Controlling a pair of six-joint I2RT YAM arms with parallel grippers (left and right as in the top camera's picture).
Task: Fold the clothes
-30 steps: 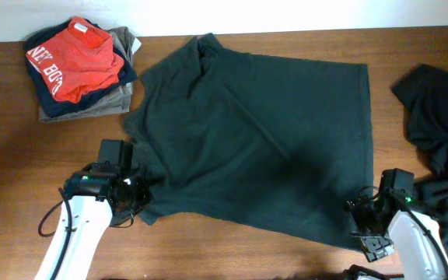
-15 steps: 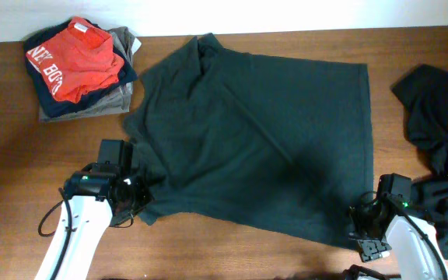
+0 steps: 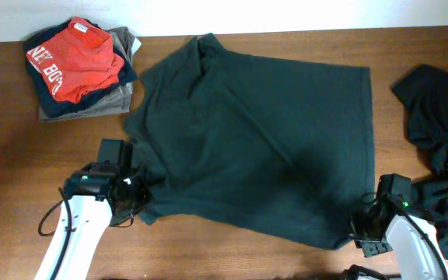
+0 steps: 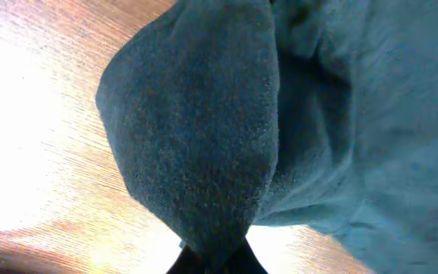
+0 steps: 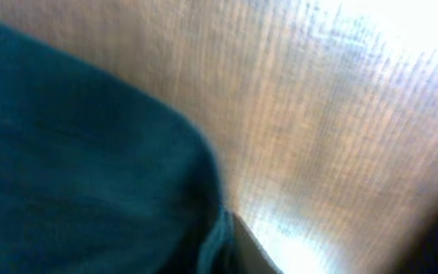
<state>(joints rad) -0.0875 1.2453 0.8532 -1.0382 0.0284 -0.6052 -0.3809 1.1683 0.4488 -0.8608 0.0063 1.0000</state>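
A dark green T-shirt (image 3: pixel 263 148) lies spread flat across the middle of the wooden table (image 3: pixel 22 171). My left gripper (image 3: pixel 141 198) is at its near-left corner and shut on a bunched fold of the cloth. In the left wrist view the T-shirt (image 4: pixel 204 137) narrows down into the closed left gripper (image 4: pixel 213 259). My right gripper (image 3: pixel 358 232) sits at the shirt's near-right corner. The right wrist view is blurred. It shows the T-shirt (image 5: pixel 74 167) edge running into the shut right gripper (image 5: pixel 223 255).
A stack of folded clothes (image 3: pixel 80 66) with a red garment on top sits at the far left. A crumpled black garment (image 3: pixel 438 148) lies at the right edge, close beside my right arm.
My right gripper has gone from open to shut at the shirt's near-right corner and shifted slightly toward the near edge. The left arm has not moved.
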